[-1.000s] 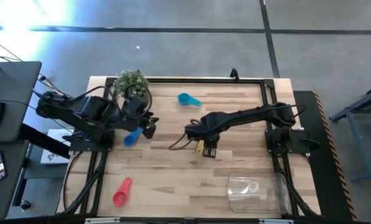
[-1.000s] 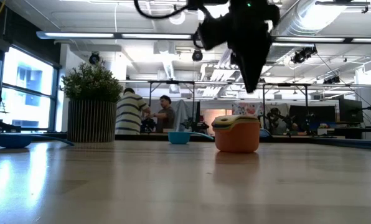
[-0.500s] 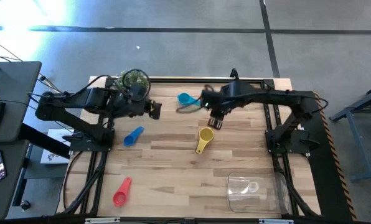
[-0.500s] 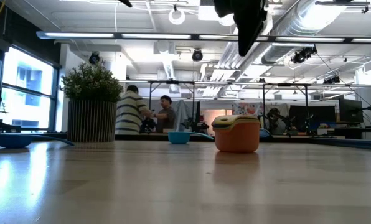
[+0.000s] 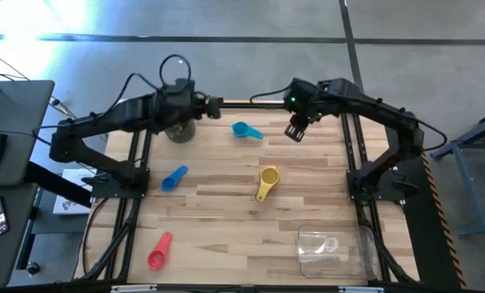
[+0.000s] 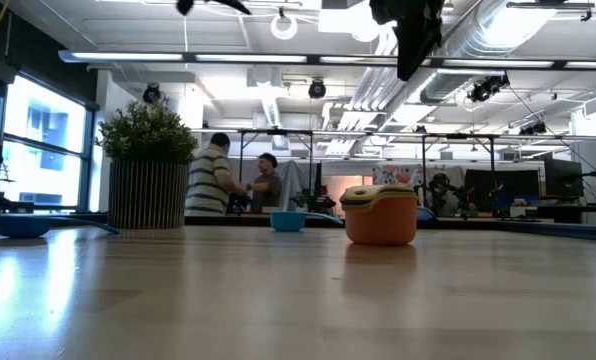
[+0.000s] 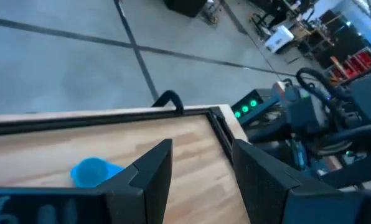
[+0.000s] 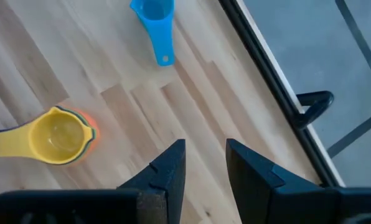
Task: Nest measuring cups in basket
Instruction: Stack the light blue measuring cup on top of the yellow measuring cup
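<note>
Grey concrete floor (image 5: 226, 20) crossed by dark seams; bright windows (image 6: 33, 140); ceiling lights (image 6: 278, 58); two people (image 6: 233, 185) standing behind.

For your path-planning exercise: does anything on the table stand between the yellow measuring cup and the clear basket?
Nothing visible does. The yellow measuring cup lies mid-table, the basket sits at the table's near right corner, and only bare wood lies between them. The right hand is raised near the far edge, off that line, with its fingers open.
</note>
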Robot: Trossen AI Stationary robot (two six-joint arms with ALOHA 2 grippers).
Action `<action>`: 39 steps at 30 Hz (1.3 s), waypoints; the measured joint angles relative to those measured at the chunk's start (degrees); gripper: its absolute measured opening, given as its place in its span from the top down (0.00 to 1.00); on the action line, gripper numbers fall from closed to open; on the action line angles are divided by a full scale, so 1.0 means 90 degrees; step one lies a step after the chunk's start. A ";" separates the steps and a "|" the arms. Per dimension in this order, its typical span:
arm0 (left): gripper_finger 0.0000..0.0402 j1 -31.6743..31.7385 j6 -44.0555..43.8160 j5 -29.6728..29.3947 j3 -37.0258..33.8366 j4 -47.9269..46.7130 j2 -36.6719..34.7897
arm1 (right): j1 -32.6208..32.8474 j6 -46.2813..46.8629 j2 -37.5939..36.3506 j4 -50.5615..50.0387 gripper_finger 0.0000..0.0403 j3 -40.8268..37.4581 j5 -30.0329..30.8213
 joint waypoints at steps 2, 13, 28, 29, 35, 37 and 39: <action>0.61 0.0241 0.0208 0.0318 0.0002 0.0498 0.0167 | -0.0106 -0.0153 0.0012 -0.0012 0.74 0.0000 -0.0009; 0.61 0.1322 0.1471 0.1431 0.0002 0.1448 0.1498 | -0.0328 -0.0466 0.0036 0.0064 0.74 -0.0005 -0.0015; 0.61 0.1681 0.3385 0.2720 0.0002 0.1445 0.3036 | -0.0328 -0.0466 0.0036 0.0064 0.74 -0.0007 -0.0021; 0.61 0.1679 0.3569 0.2722 0.0002 0.1451 0.3099 | -0.0328 -0.0466 0.0036 0.0064 0.74 -0.0007 -0.0021; 0.61 0.1679 0.4577 0.2734 0.0002 0.1431 0.3440 | -0.0328 -0.0466 0.0036 0.0064 0.74 -0.0007 -0.0024; 0.61 0.1679 0.4949 0.2736 0.0002 0.1444 0.3540 | -0.0328 -0.0466 0.0036 0.0064 0.74 -0.0007 -0.0024; 0.61 0.1679 0.5294 0.2760 0.0002 0.1373 0.3613 | -0.0328 -0.0466 0.0036 0.0066 0.74 -0.0007 -0.0024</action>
